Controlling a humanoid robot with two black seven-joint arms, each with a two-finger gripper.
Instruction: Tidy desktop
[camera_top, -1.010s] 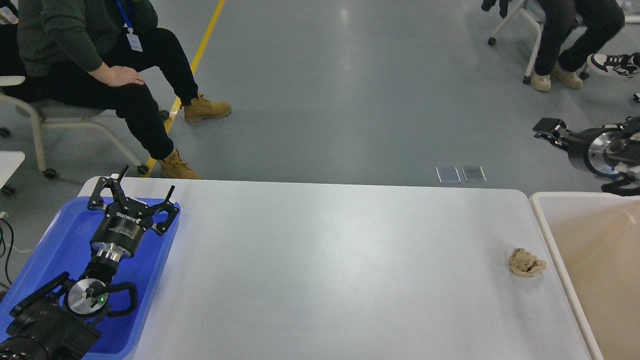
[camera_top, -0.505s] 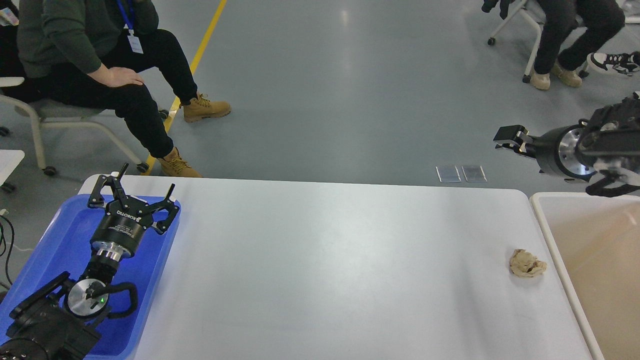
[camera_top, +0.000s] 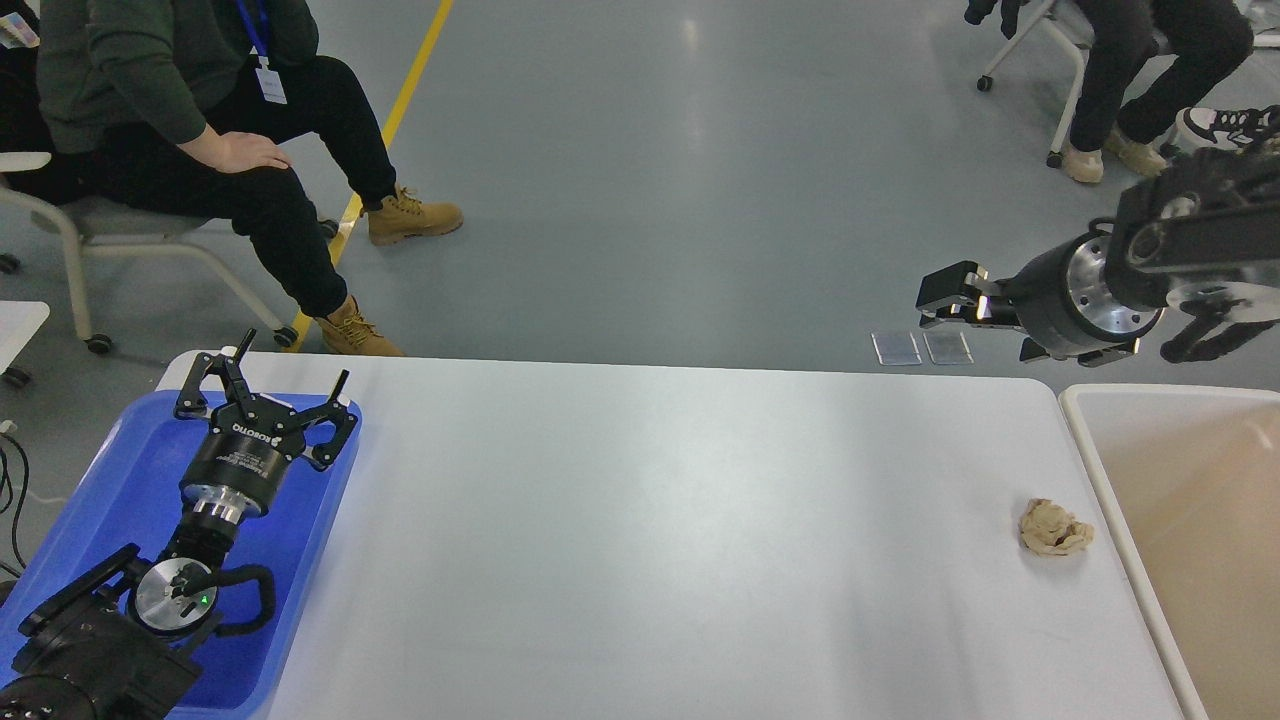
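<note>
The white counter (camera_top: 640, 520) is filling the lower half of the head view, its far edge running across the middle of the picture. A small crumpled beige wad (camera_top: 1055, 528) is lying on it near the right edge, just beside the beige white-rimmed bin (camera_top: 1090, 470) that is standing against that side. A blue tray (camera_top: 90, 500) is sitting on the counter's left end.

The left pincer (camera_top: 262, 385) is hovering over the far part of the tray, its fingers (camera_top: 205, 385) spreading wide with nothing between them; it is well apart from the wad, with the bare middle of the counter lying between the two.

The right pincer (camera_top: 945, 295) is reaching in from the right edge, pointing left, above the floor just beyond the counter's far right corner. It is showing side-on and dark, so I cannot tell whether its fingers are parted or closed. The wad is lying nearer the viewer than this pincer and a little to its right.

Two seated people (camera_top: 200, 130) are occupying the upper corners.
</note>
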